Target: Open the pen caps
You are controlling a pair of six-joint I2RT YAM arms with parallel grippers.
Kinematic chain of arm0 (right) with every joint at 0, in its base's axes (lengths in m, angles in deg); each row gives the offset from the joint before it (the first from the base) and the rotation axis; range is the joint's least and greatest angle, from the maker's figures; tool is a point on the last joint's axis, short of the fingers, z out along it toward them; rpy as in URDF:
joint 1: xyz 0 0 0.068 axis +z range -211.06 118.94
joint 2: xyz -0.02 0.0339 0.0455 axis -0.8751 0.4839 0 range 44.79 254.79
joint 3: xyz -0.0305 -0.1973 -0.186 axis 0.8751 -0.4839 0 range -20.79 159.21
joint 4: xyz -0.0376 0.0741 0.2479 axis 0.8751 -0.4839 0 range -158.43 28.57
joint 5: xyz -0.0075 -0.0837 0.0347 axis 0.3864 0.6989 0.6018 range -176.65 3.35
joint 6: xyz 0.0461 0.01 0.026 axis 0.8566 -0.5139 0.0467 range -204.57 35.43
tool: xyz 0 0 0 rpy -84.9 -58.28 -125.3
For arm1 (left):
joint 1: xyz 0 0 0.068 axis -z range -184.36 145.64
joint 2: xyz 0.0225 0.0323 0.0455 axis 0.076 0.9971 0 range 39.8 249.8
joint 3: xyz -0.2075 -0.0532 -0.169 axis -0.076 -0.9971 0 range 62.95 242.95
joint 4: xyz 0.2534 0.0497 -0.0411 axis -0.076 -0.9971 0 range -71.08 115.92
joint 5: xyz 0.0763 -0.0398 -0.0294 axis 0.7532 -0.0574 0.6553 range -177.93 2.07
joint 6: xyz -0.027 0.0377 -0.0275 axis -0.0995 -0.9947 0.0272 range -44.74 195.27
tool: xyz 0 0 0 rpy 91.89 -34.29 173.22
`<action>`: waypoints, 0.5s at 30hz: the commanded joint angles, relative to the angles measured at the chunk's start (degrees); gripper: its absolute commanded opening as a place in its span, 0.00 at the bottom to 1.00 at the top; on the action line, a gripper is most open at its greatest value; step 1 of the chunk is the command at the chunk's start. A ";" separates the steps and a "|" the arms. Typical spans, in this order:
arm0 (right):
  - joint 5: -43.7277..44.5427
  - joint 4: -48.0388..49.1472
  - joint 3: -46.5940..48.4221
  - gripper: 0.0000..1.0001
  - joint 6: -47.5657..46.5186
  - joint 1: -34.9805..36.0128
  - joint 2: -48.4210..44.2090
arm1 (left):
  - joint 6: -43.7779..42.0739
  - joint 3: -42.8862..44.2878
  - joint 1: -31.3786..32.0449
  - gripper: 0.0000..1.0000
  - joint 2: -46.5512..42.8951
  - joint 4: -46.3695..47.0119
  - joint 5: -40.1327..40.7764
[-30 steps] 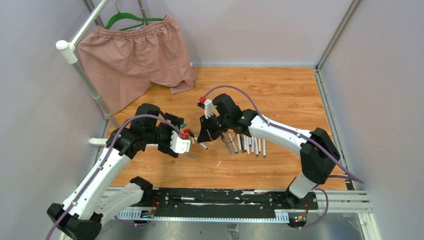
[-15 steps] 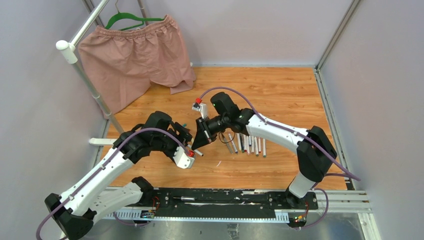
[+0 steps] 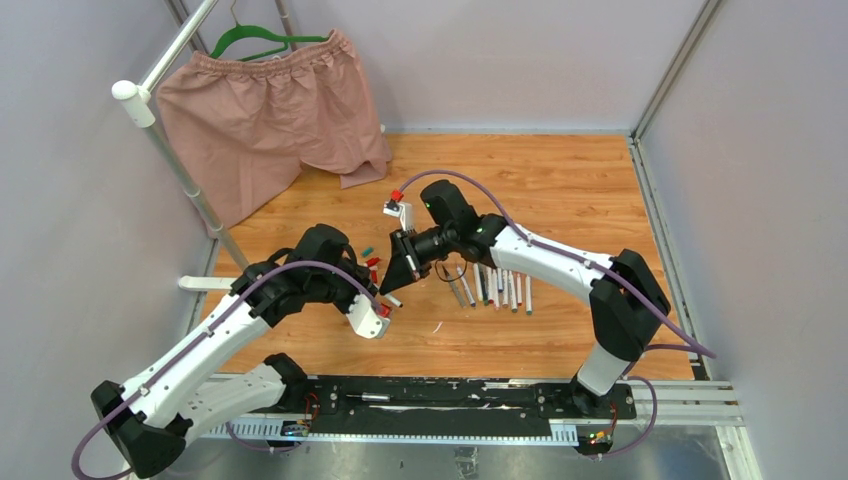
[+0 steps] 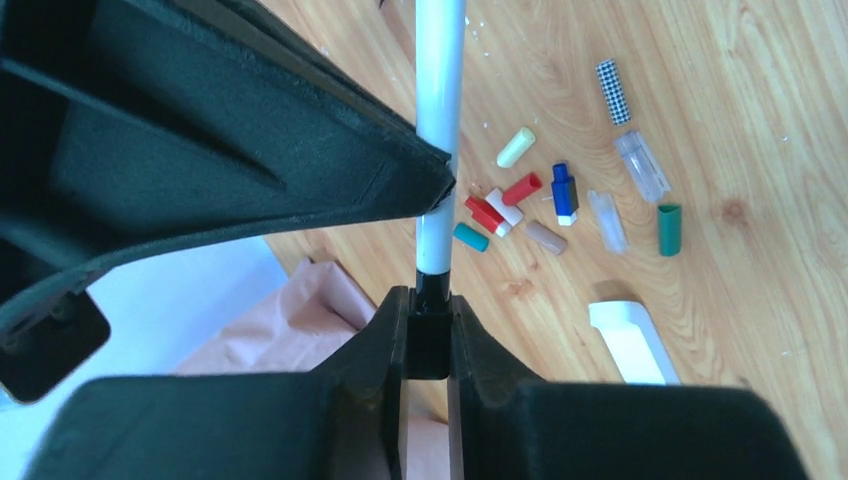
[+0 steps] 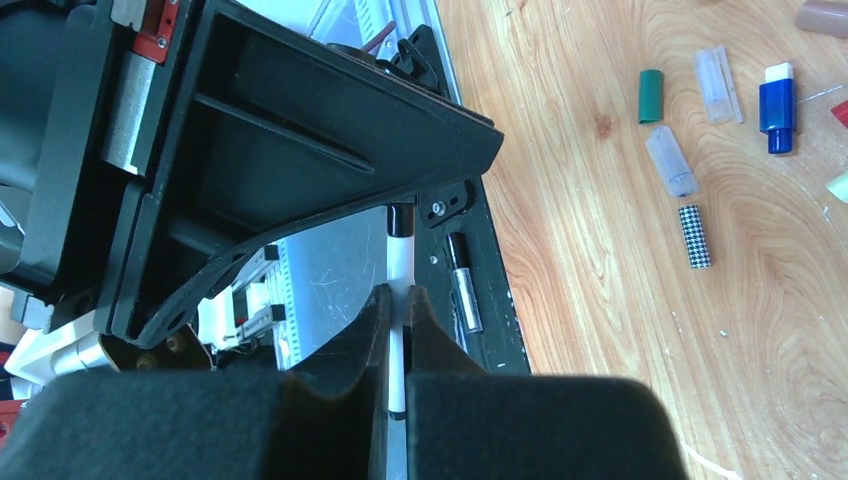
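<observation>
One pair of pink shorts (image 3: pixel 265 105) hangs on a green hanger (image 3: pixel 262 40) at far L, over the back-L corner of the wood counter (image 3: pixel 560 180). A white bar (image 3: pixel 195 284) lies at the counter's L edge. L arm reaches in from bottom L, and the L pincer (image 4: pixel 428 305) is clamped on the black cap (image 4: pixel 428 345) at one end of a pen (image 4: pixel 440 90), w/ fingers pressed to both sides of the cap. Can't tell whether the cap is fully seated on the barrel or partly off. Just beyond the L pincer, loose caps (image 3: pixel 372 258) lie scattered on the counter, none touching either pincer. In L wrist view, L to R, they are: teal cap (image 4: pixel 470 237), cream cap (image 4: pixel 515 147), red cap (image 4: pixel 521 188), tan cap (image 4: pixel 546 237), blue cap (image 4: pixel 564 192), clear cap (image 4: pixel 607 220), checkered cap (image 4: pixel 613 92), green cap (image 4: pixel 669 229). Most sit near each other, the checkered one a bit apart. The pen is held above the counter btwn the two pincers, approx ctr of the counter. R pincer (image 5: pixel 397 300) is closed on the pen's white barrel, just beside the L pincer, so both grip the same pen w/ a short stretch of barrel showing btwn them. Further R, a row of pens (image 3: pixel 497 288) lies side by side on the counter, near the R arm's forearm.
</observation>
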 commanded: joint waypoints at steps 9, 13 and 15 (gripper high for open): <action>-0.03 11.15 -3.37 0.40 11.11 1.32 1.21 | 3.27 2.53 0.40 0.00 1.82 2.50 2.23; 1.00 11.85 -3.71 0.13 12.48 1.19 1.62 | 4.15 3.04 0.40 0.00 2.12 2.49 2.72; 1.41 12.15 -4.03 0.01 13.01 1.26 1.67 | 4.67 3.13 0.40 0.00 2.26 2.48 3.19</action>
